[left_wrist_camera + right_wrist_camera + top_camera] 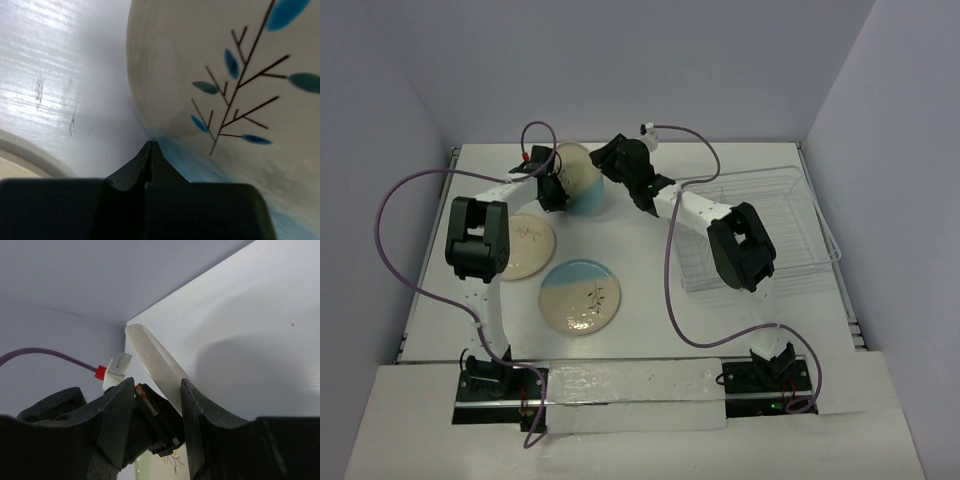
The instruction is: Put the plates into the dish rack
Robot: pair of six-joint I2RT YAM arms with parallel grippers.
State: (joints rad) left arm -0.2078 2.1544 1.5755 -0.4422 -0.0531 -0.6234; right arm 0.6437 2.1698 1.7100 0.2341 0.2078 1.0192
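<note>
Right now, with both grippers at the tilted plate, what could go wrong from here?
1. The tilted plate seems propped only at its lower rim by the shut tips of the left gripper. It may slip and fall onto the table.
2. The right gripper straddles the rim with its jaws open. If it closes off-centre, it might push the plate off those tips or strike the left gripper just behind it.

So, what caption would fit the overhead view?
Left tool holds a tilted plate while right tool straddles its rim; two more plates lie left of the rack.
</note>
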